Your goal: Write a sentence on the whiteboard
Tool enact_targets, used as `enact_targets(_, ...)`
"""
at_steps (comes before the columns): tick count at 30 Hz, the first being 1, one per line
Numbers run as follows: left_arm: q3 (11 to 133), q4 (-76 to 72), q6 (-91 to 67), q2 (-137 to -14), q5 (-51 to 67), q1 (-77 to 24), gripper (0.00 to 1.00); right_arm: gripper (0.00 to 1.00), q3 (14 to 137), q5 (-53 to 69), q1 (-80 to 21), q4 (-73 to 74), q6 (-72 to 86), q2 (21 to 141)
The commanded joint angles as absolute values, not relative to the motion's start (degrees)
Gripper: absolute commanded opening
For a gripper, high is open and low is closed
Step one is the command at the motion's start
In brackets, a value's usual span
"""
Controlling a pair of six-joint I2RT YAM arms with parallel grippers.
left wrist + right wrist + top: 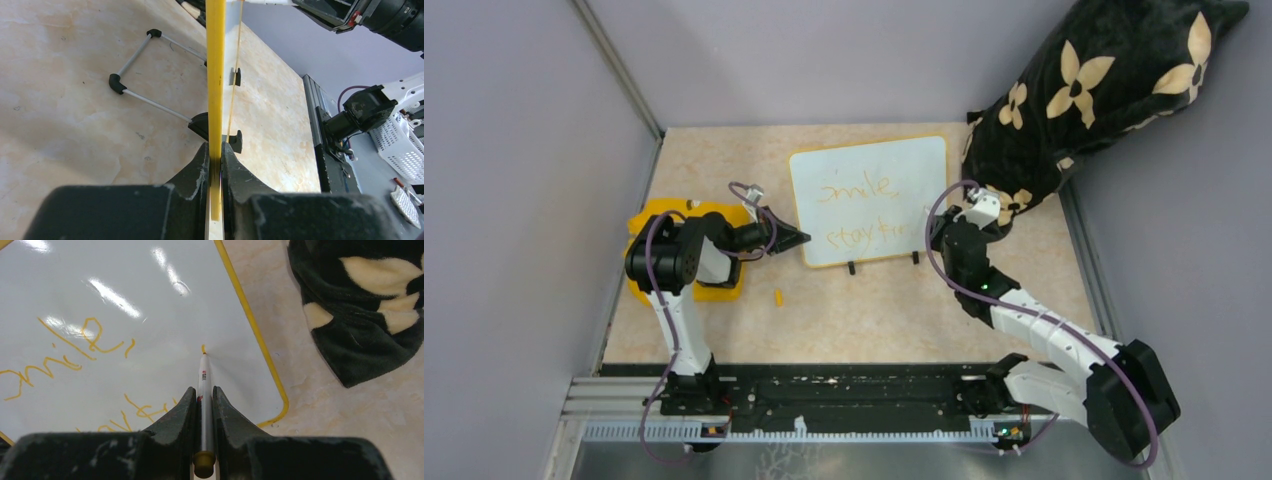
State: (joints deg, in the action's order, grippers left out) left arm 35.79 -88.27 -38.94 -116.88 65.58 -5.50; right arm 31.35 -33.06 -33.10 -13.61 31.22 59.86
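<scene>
Left tool [215, 150] is clamped on the yellow edge of the whiteboard [924, 170], seemingly to steady it on the table [874, 310]; right tool [202, 392] is closed on a marker [203, 375], tip at the board at the right end of the line below "smile", probably extending the sentence [856, 188]; the board sits mid-table, beside a black flowered cushion [1104, 90].

Beige table [874, 325] — whiteboard [869, 205], yellow cloth [714, 292], orange cap [778, 296], black cushion [1104, 90].
</scene>
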Motion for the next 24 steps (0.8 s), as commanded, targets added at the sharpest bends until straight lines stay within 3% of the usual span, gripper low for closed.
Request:
enact_targets(1, 36.7, -88.3, -37.4, -117.1, 64.9, -5.7, 0.00, 0.00, 29.4, -31.7, -32.5, -12.5, 33.2, 58.4)
enact_targets(24, 36.6, -88.3, -37.3, -117.1, 64.9, -5.7, 0.00, 0.00, 23.7, -30.0, -32.5, -10.8, 36.1, 55.4)
